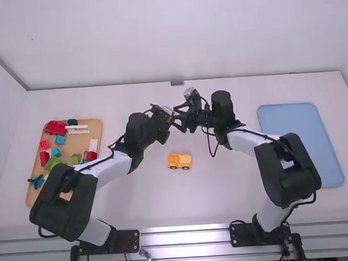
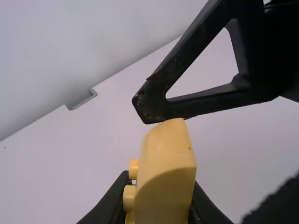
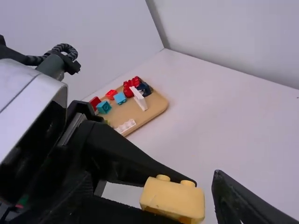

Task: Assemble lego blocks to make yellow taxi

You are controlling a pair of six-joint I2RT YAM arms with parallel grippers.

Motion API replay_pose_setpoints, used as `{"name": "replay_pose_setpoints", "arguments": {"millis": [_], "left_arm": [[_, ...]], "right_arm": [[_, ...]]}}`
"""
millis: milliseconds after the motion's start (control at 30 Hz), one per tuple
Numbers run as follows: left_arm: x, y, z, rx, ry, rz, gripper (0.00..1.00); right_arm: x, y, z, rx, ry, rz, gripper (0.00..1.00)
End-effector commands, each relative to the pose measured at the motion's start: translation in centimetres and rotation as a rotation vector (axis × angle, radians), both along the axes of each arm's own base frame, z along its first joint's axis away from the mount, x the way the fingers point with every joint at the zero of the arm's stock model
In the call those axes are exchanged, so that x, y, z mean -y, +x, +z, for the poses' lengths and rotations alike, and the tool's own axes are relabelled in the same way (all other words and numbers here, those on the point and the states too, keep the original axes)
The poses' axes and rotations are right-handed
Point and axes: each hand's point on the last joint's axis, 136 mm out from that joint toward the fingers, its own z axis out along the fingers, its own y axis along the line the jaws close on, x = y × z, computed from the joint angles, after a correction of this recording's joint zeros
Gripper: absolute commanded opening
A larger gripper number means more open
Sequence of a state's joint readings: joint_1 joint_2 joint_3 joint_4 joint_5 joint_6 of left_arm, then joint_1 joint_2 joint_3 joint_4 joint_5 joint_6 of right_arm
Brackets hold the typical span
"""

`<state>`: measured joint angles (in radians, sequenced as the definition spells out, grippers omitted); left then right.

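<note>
Seemingly half-built, the wheeled yellow plastic taxi (image 1: 180,160) awaits the yellow studded block (image 3: 173,198) beyond it. The left gripper's (image 2: 160,189) jaws clamp that block; the right gripper's (image 1: 175,117) gape.

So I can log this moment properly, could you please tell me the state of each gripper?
Left gripper: closed, holding a yellow block.
Right gripper: open beside that block, not closed on it.
</note>
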<state>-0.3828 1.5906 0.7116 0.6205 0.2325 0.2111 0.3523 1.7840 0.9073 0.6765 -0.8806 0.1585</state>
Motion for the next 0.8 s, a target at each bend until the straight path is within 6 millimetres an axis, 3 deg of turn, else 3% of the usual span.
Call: {"name": "replay_pose_setpoints", "arguments": {"millis": [0, 167, 600, 767], "left_arm": [[0.5, 0.1, 0.7, 0.005, -0.042, 0.008, 0.02], [1.6, -0.5, 1.5, 0.011, -0.095, -0.058, 0.02], [1.6, -0.2, 2.5, 0.035, -0.125, -0.047, 0.02], [1.6, -0.1, 2.5, 0.034, -0.127, -0.045, 0.12]], "right_arm": [[-0.4, -0.9, -0.7, -0.031, 0.003, 0.044, 0.67], [-0.4, -1.0, -0.8, -0.034, -0.002, 0.043, 0.59], [-0.9, -1.4, -1.0, -0.04, -0.007, 0.054, 0.37], [-0.9, -1.3, -1.0, -0.039, -0.009, 0.05, 0.24]]}}
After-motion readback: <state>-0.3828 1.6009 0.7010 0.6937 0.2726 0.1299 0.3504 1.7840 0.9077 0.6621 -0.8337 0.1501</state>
